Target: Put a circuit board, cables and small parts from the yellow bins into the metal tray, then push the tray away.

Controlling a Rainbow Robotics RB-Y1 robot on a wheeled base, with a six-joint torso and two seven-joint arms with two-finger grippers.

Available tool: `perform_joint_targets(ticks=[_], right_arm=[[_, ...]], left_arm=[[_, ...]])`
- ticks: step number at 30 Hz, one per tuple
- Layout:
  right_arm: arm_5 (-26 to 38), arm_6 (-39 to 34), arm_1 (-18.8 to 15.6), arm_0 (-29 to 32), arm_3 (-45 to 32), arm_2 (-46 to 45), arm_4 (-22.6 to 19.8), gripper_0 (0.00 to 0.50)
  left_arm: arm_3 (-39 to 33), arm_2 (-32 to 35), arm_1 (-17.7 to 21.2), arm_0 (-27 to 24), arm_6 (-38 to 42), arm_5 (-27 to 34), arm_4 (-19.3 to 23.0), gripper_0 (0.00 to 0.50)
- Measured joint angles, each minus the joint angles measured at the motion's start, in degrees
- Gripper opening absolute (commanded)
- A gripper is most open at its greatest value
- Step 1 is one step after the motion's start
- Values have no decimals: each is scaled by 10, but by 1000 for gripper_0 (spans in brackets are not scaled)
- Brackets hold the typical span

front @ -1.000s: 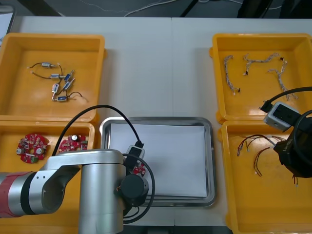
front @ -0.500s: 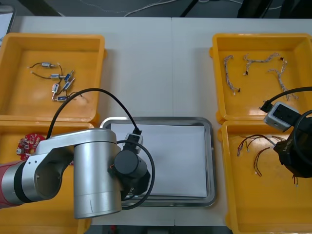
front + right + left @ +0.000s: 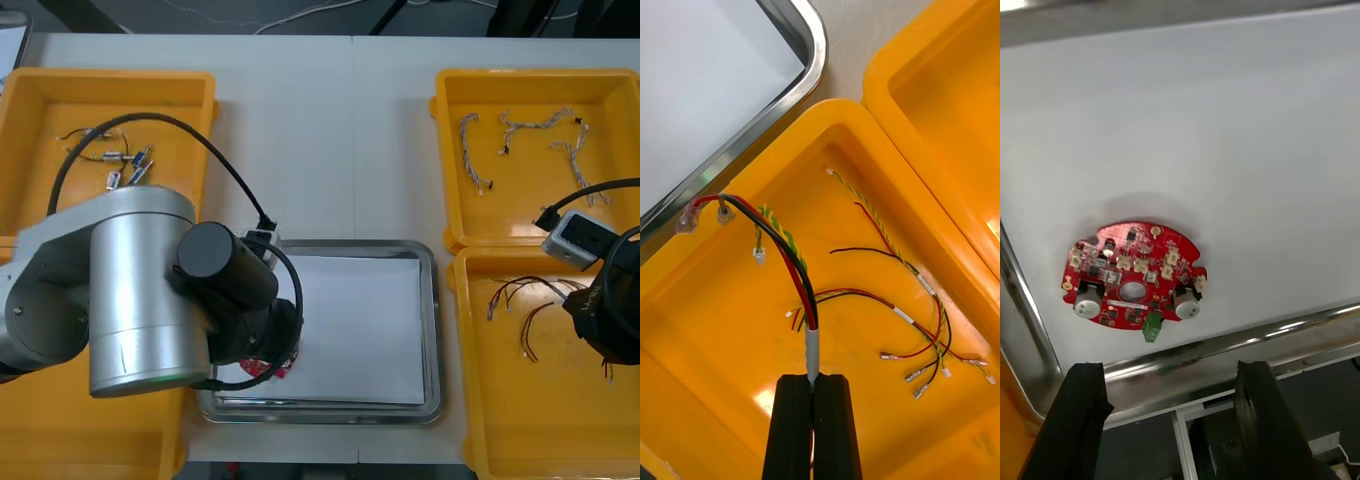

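The fingers of our left gripper (image 3: 1169,369) stand wide apart and hold nothing. Just beyond them the round red circuit board (image 3: 1135,279) lies flat on the white floor of the metal tray (image 3: 1225,351), close to its rim. The fingers of our right gripper (image 3: 812,382) are pinched on the grey sleeve of a red, black and yellow cable (image 3: 779,236), whose strands hang free above the near right yellow bin (image 3: 707,337), beside the tray's corner. Loose cables (image 3: 899,300) lie on that bin's floor. From the front we see the left arm (image 3: 140,290) over the tray's left side, on the light surface (image 3: 320,140).
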Motion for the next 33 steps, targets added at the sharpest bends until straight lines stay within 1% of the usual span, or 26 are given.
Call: perform_joint_targets(ticks=[4,7,10,12,13,15,20,22,23,29,31,33], right_arm=[[0,-1,-13,0,0,2,-7,0],[0,-1,-16,0,0,8,-11,0],[0,-1,-17,-6,0,24,-13,0],[0,-1,-17,-16,0,40,-13,0],[0,-1,-17,-22,0,49,-13,0],[0,-2,-17,-36,0,70,-13,0],[0,-2,-17,-79,0,134,0,0],[0,-3,-17,-96,1,161,10,0],[0,-3,-17,-105,1,177,16,0],[-2,-21,-18,-163,18,278,42,0],[-14,-22,-18,-185,33,317,46,0],[-30,-22,-18,-208,50,356,47,0]], left_arm=[[0,33,7,-6,0,2,7,500],[3,64,9,-8,-1,3,17,500],[20,102,10,-8,-11,9,31,500],[41,133,10,-8,-36,14,45,500],[51,147,10,-8,-54,16,51,500],[72,175,10,-8,-116,20,64,500],[136,228,10,-16,-319,24,95,500],[157,240,10,-21,-371,24,99,500],[169,245,10,-24,-384,24,102,500],[232,274,10,-41,-384,27,119,500],[251,291,10,-42,-384,32,128,500],[267,316,10,-42,-386,50,134,500]])
